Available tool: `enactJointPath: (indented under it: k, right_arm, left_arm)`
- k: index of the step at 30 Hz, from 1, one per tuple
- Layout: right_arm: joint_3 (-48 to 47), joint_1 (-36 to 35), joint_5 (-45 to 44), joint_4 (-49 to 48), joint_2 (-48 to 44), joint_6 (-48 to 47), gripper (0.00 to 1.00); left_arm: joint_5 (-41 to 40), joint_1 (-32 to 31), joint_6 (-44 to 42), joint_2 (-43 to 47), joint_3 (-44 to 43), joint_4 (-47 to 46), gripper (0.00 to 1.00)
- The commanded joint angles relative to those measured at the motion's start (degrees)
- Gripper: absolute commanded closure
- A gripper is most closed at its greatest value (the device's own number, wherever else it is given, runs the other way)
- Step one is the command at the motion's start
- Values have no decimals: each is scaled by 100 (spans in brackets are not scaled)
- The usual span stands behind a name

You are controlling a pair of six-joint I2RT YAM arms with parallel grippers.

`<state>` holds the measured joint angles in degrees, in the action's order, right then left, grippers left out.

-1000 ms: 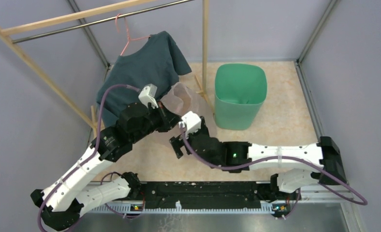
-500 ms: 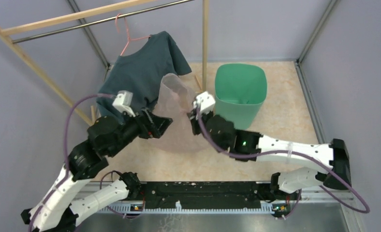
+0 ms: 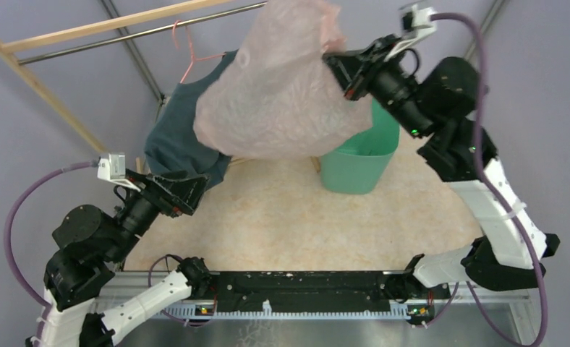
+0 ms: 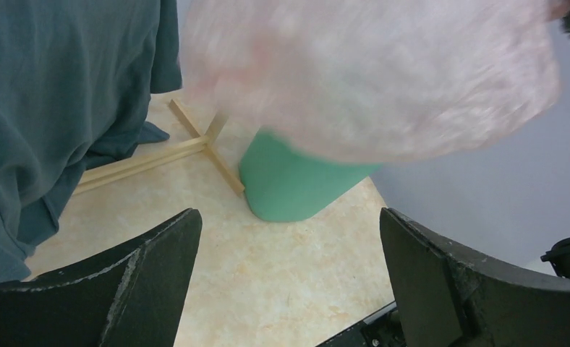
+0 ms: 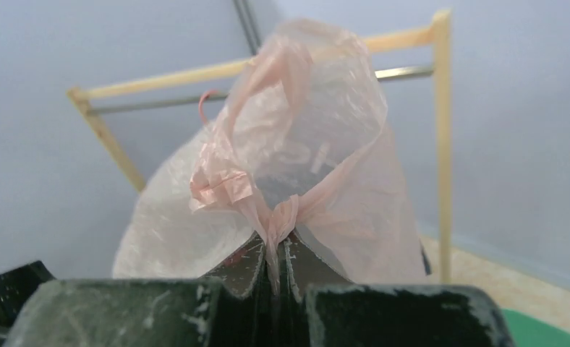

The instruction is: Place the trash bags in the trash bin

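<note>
Pink trash bag (image 3: 275,87): is being held high across the upper middle of the top view, ballooning wide and hanging in front of the bin's upper left rim; none of it is being seen inside the bin yet.
Right gripper (image 3: 338,63): is being kept pressed together on a twisted gather of film at the bag's edge, at the bottom centre of the right wrist view. The pinch is probably being made there so that the loose body is being left free to hang.
Left gripper (image 3: 186,189): is being held with its fingers spread wide and nothing between them, low at the left of the top view and well apart from the bag. It is likely being kept back so that the film is not being snagged.
Mint-green trash bin (image 3: 360,168): is being left standing upright on the floor, right of centre, with its mouth largely being hidden by the bag and the right arm.
Teal shirt (image 3: 175,141): is being left hanging from the rack (image 3: 108,27) at the upper left, just behind the bag's left side; whether the two are touching cannot be told.
Step in hand: the bag is judged as being carried toward the bin's mouth, with lowering not yet done.
Risk: the bag is being judged wider than the mouth, so film may end up being draped over the rim.
</note>
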<state>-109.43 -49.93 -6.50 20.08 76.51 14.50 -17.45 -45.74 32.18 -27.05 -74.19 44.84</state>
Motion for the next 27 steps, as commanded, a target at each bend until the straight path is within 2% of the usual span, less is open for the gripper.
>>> enactJointPath:
  k: [1,4,9,13,20,27]
  right_arm:
    - [-1089,234,-424,1149,53,-531,100]
    - [-1032,355,-963,1576,-120,-804,100]
    - [16,751,-1293,1487,-930,-931,100]
    - [414,1076,-2016,1586,-1304,-1239,100]
    - [802,1206,-3266,1251,-1622,-2071,100]
    - [926,1837,-3091,960,-1420,-2171,100]
  left_arm:
    - [171,-3,-366,-566,-405,-207,1]
    - [333,0,-602,-1091,-753,-398,1]
    - [497,-5,-1018,-2110,-1310,-924,1]
    - [635,2,-1199,-2859,-1730,-1284,1]
    - [1038,0,-1175,-3853,-2318,-1831,1]
    - [1038,3,-1348,-4773,-2680,-2085,1]
